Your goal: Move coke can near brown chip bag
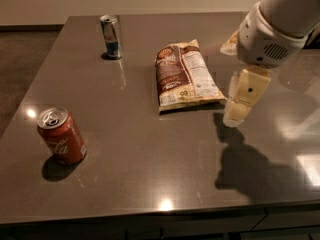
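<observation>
The coke can, red with white script and a silver top, stands upright near the table's front left. The brown chip bag lies flat in the middle of the table, its white label panel facing up. My gripper hangs from the white arm just right of the bag's near corner, a little above the table and far to the right of the coke can. It holds nothing that I can see.
A slim silver-and-blue can stands upright at the back left. The dark grey table has its front edge near the bottom of the view. The arm's shadow falls on the table at the front right.
</observation>
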You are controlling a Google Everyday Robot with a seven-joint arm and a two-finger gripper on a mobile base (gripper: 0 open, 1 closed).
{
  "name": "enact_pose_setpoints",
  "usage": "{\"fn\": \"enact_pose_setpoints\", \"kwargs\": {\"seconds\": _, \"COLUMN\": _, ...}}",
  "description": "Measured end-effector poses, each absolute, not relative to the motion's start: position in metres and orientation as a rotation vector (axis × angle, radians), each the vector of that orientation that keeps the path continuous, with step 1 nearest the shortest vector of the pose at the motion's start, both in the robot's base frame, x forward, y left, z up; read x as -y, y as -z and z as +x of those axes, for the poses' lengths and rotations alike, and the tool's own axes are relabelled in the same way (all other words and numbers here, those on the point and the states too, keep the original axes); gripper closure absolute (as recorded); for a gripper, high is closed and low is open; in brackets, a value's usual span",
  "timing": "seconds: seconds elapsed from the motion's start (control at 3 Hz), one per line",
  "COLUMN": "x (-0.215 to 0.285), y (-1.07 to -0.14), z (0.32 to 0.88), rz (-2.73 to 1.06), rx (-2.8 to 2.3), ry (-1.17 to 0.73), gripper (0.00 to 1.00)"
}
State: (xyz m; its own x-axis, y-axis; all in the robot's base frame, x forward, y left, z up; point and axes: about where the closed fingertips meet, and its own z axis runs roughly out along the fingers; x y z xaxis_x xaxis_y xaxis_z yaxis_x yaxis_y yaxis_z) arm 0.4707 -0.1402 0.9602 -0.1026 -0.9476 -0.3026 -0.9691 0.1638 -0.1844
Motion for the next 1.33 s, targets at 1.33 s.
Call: {"fn": "enact_pose_setpoints", "kwargs": {"seconds": 1.33, "x": -0.081, "y": -0.897, "z": 0.468, "rz": -1.983, "rx": -1.67, "ry": -0.518, "gripper": 0.0}}
